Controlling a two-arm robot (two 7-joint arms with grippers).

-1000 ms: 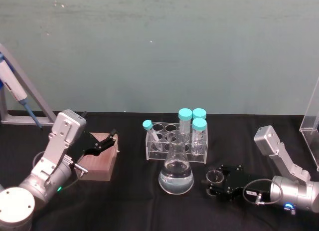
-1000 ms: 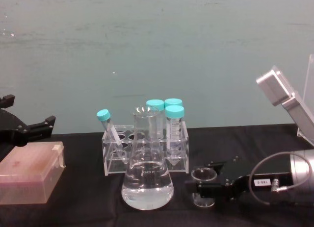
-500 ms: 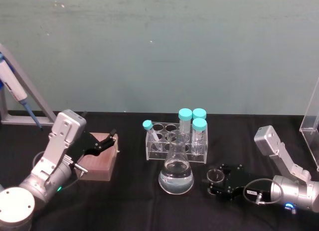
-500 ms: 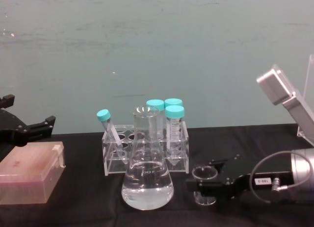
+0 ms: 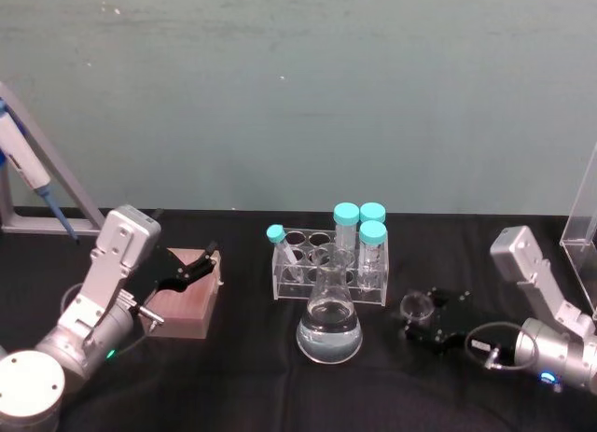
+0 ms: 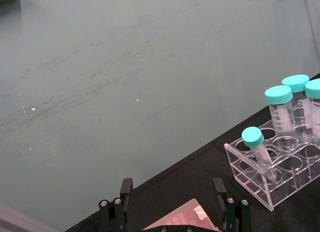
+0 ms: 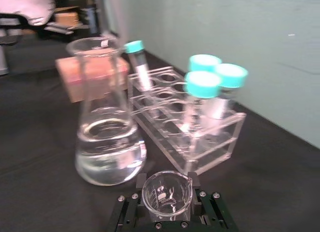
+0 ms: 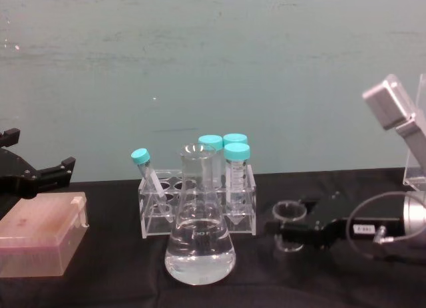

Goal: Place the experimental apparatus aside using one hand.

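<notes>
Right hand (image 5: 423, 322), pinching the small beaker (image 5: 416, 307), has carried it rightward, farther from the conical flask (image 5: 329, 330).

The head view looks down on the desk (image 5: 233, 385), the chest view low across it, sharing the flask (image 5: 329, 334). The right wrist view sits close behind the beaker (image 7: 166, 194).

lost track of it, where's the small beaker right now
In the head view the small beaker is right of the conical flask, held in the right gripper.
</notes>
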